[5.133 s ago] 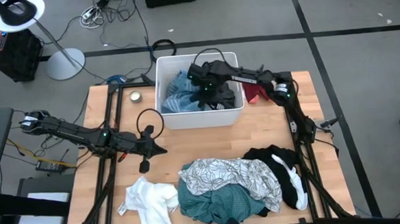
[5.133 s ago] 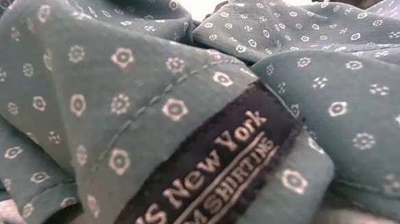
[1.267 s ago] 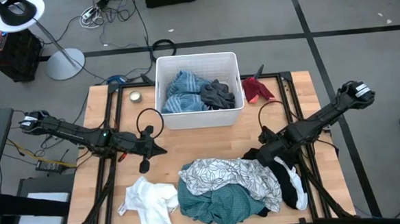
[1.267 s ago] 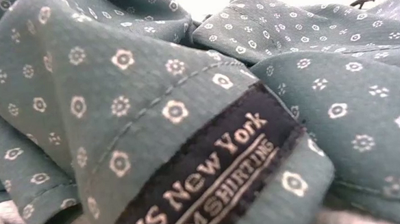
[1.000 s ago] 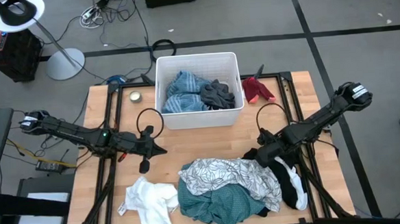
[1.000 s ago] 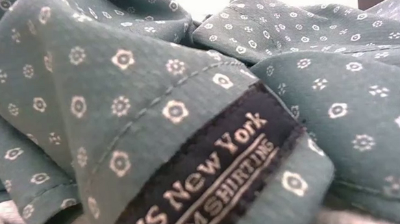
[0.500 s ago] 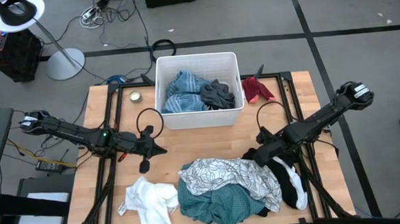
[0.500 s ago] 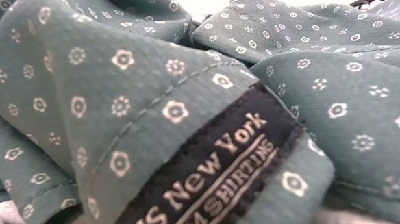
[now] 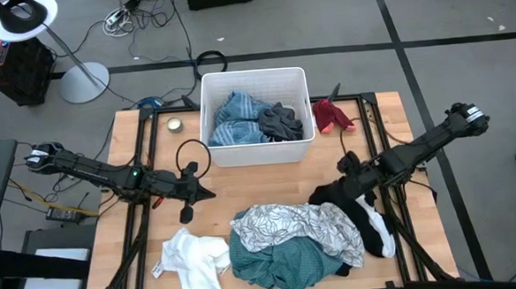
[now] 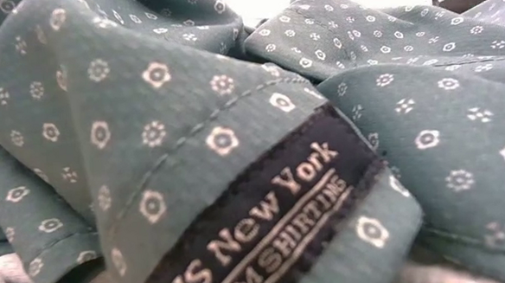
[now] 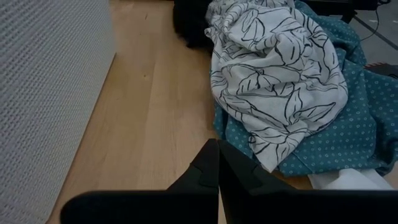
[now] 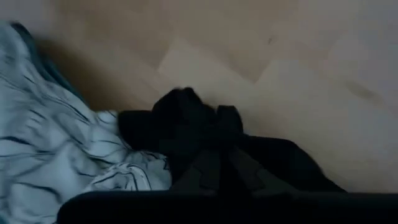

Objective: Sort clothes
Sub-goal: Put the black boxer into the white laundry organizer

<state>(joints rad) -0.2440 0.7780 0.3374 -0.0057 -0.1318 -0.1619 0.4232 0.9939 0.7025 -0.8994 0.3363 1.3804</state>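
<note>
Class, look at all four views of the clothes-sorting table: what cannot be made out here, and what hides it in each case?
- Low view: the teal shirt fills the lens, hiding the table and both arms.
- High view: the leaf-print garment covers part of the teal shirt and the black garment.
- Right wrist view: blurred; the right claw is shut on the black garment, its far side unseen.
- Left wrist view: the white bin is cut off; contents hidden.

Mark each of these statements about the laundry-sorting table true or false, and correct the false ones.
1. The right gripper is shut on the black garment. True.
2. The white bin holds nothing. False: blue clothes and a dark grey item lie in it.
3. The red garment lies on the table beside the bin. True.
4. The leaf-print garment is in the bin. False: it lies on the table, over the teal shirt.
5. The left gripper is holding the plain white garment. False: it is shut on nothing.
</note>
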